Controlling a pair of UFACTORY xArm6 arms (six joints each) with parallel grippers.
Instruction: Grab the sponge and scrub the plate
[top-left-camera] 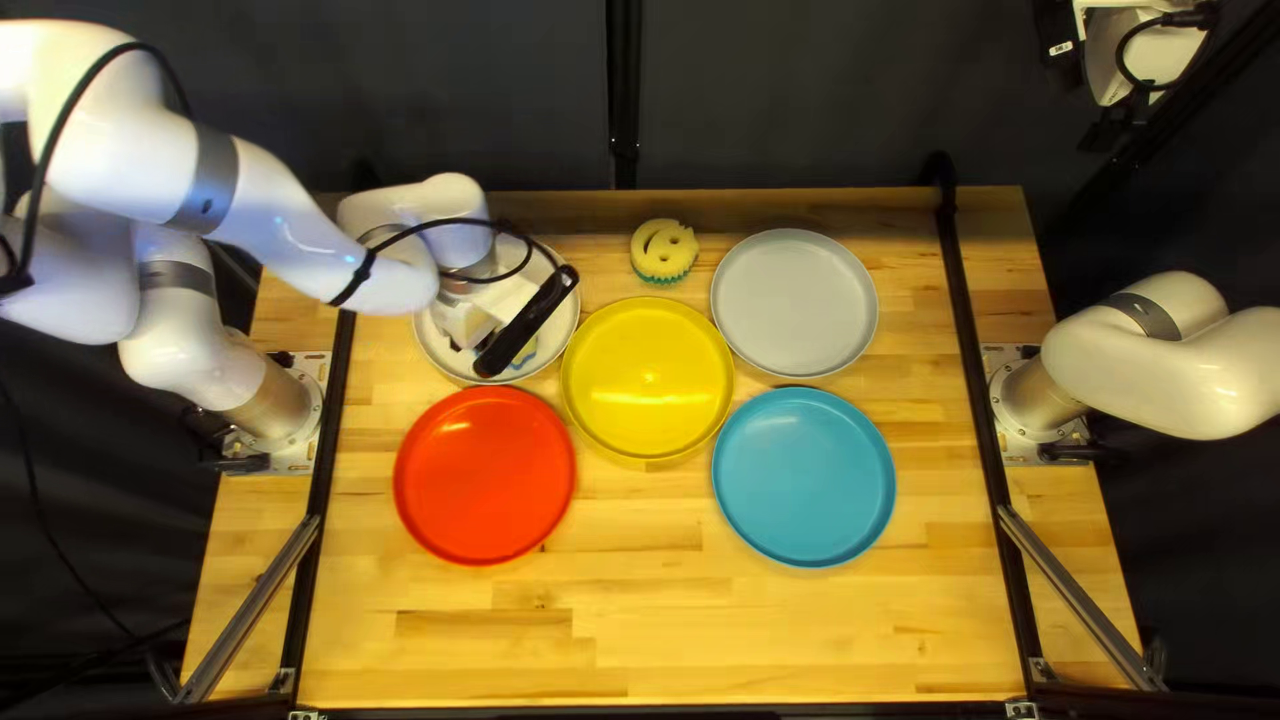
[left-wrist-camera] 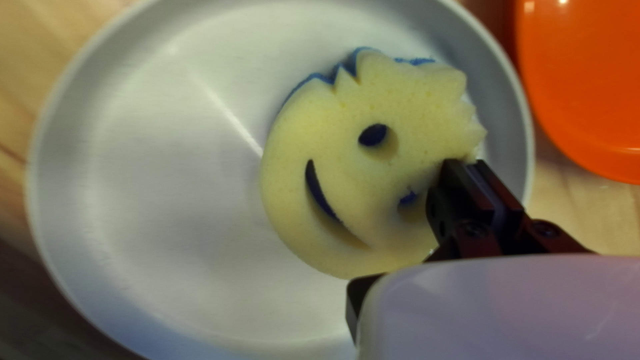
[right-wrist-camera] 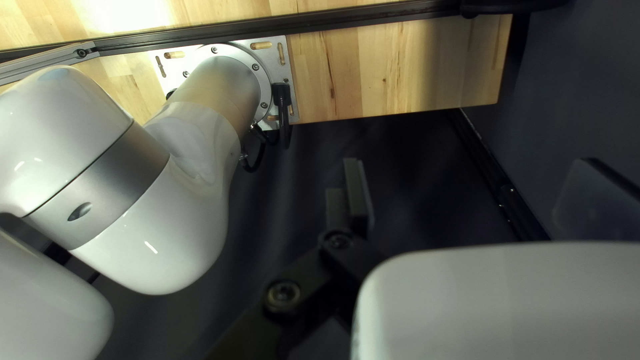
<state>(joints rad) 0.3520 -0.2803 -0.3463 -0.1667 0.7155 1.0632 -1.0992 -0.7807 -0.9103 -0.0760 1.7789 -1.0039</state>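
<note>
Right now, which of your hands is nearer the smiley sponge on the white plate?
Left. My left gripper touches that sponge near its edge; my right gripper is far off, beyond the table's far right corner.

Pale wooden table: round red plate, round light-grey plate and round blue plate lie near round yellow plate; yellow-and-green smiling foam sponge just beyond it, dark curtain behind.

yellow plate, blue plate, gray plate
</note>
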